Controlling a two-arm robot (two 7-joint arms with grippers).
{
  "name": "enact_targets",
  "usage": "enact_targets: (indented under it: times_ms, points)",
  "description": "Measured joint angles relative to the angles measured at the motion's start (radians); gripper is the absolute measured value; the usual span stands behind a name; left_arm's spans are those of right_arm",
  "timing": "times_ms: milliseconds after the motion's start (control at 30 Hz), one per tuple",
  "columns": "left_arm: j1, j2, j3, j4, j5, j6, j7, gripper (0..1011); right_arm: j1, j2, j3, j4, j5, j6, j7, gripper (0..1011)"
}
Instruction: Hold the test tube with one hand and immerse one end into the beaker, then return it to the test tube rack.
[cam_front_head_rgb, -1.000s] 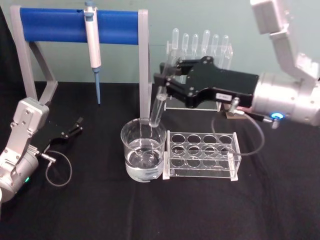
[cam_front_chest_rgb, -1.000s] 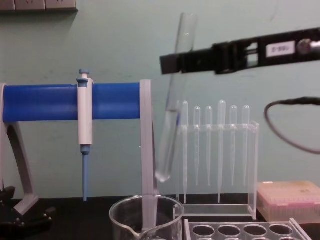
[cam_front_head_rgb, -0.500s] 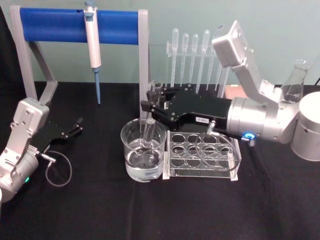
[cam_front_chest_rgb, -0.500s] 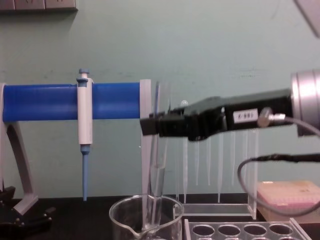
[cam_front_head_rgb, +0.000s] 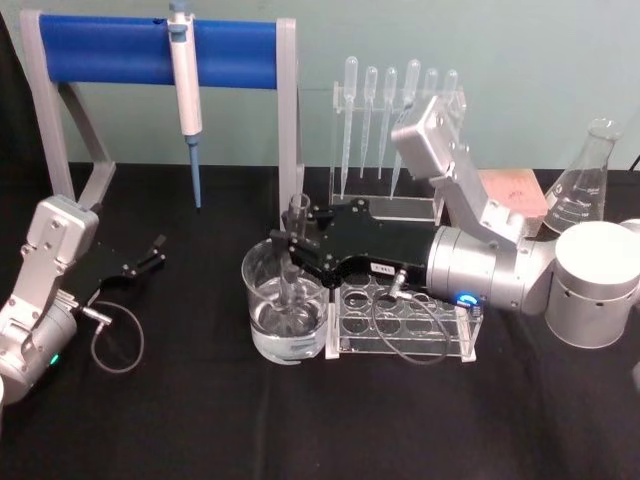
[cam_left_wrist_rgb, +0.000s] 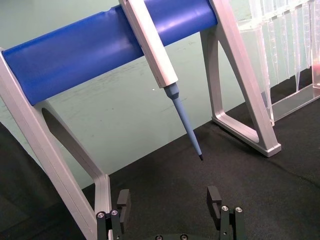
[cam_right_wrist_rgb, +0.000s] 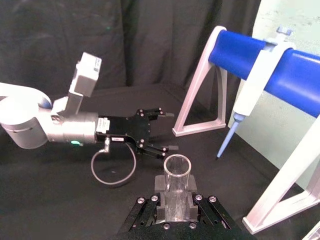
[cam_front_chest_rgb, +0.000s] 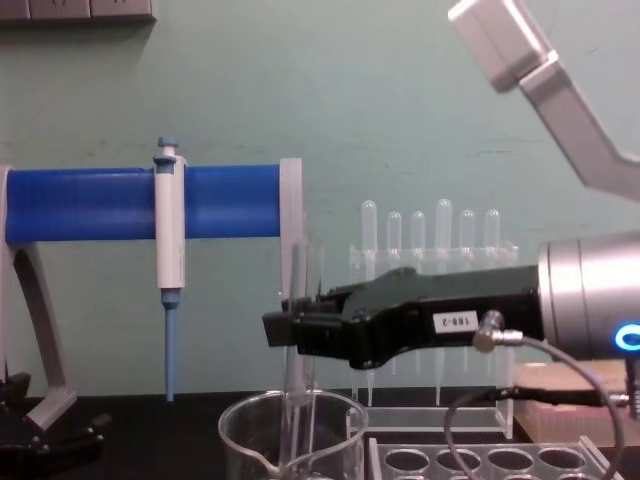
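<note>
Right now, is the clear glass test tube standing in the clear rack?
No, the right gripper holds the tube in the glass beaker.

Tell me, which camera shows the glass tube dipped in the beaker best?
The head view: the test tube stands in the right gripper, lower end down in the beaker. The chest view shows it faintly from the side; the right wrist view looks into its open mouth.
</note>
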Motion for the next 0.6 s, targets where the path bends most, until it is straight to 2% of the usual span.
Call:
enact_targets:
  times_ms: [233,600]
  points:
    - [0.0,0.0,0.0,0.0,0.0,0.0,0.0,1000,-0.013,-0.019,0.003,0.037,-0.029,-0.029,-0.001,236]
    - [0.0,0.0,0.0,0.0,0.0,0.0,0.0,1000,-0.032,-0.032,0.013,0.06,-0.065,-0.046,0.005,236]
